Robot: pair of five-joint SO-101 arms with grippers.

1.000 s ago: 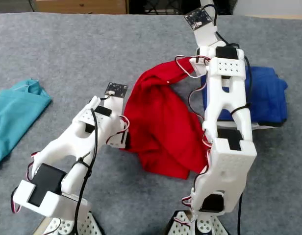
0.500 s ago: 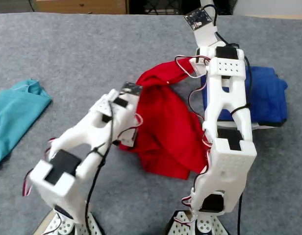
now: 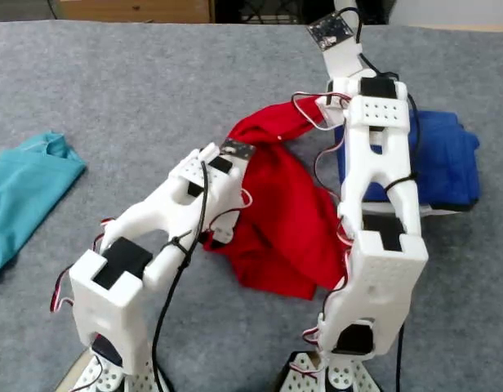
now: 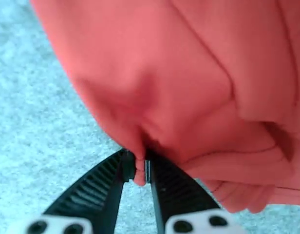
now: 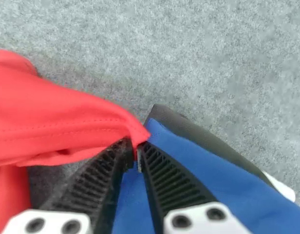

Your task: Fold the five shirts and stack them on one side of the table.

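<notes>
A red shirt lies bunched in the middle of the grey table, between my two arms. My left gripper is shut on a fold of the red shirt at its left edge. My right gripper is shut on a far corner of the red shirt, held over the edge of a folded blue shirt. The blue shirt sits at the right side, on top of other folded cloth. A teal shirt lies loose at the table's left edge.
A black layer and a white layer peek out from under the blue shirt. Bare grey felt stretches across the far and left parts of the table. A wooden cabinet stands beyond the far edge.
My left arm has kept its gripper near the same spot and shut it on the red shirt's left edge. The right arm has kept still.
</notes>
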